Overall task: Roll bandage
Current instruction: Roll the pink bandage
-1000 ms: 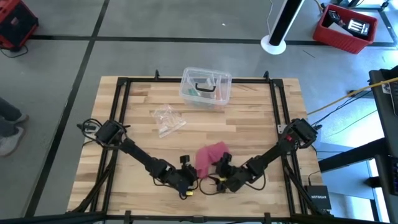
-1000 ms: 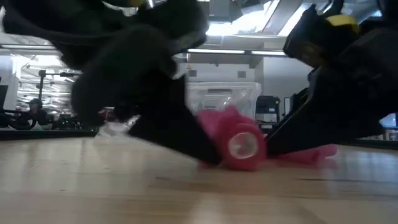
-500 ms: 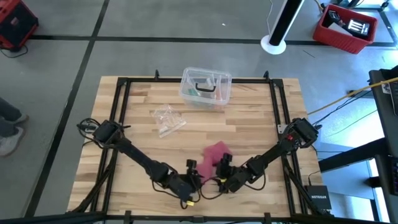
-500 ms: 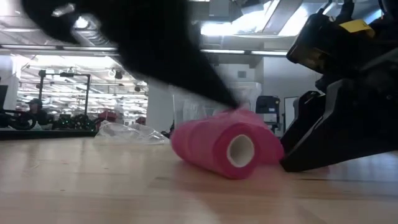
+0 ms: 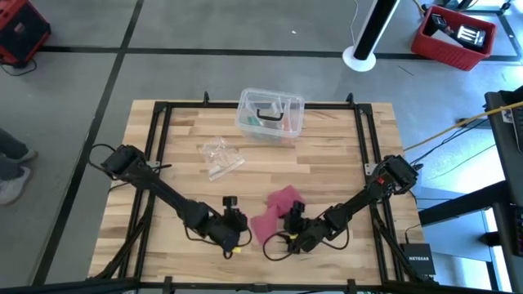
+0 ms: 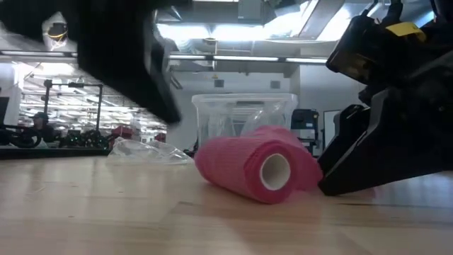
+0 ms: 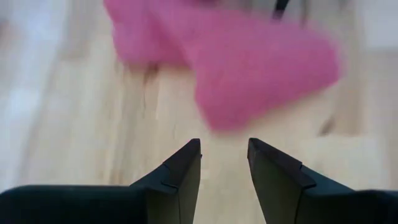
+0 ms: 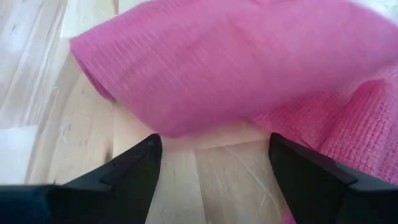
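Bandage (image 5: 267,222) lay on the wooden table (image 5: 327,155) near the middle of its front edge, partly wound into a pink roll with its hollow core facing the low camera (image 6: 260,171); a loose flat tail of the same fabric (image 5: 284,197) spread behind the roll toward the table's centre. Left gripper (image 5: 231,231) sat just beside the roll on its left side, apart from it, with its jaws set a narrow gap apart and nothing between them (image 7: 222,163). Right gripper (image 5: 293,229) lay just beside the roll on its right side, its jaws spread wide and empty, the roll just ahead of the fingertips (image 8: 211,152). Whether they touched the fabric could not be told. Clear plastic box (image 5: 270,115) stood by the middle of the far edge, and a crumpled clear wrapper (image 5: 221,157) lay between the box and the left arm, well apart from the bandage.
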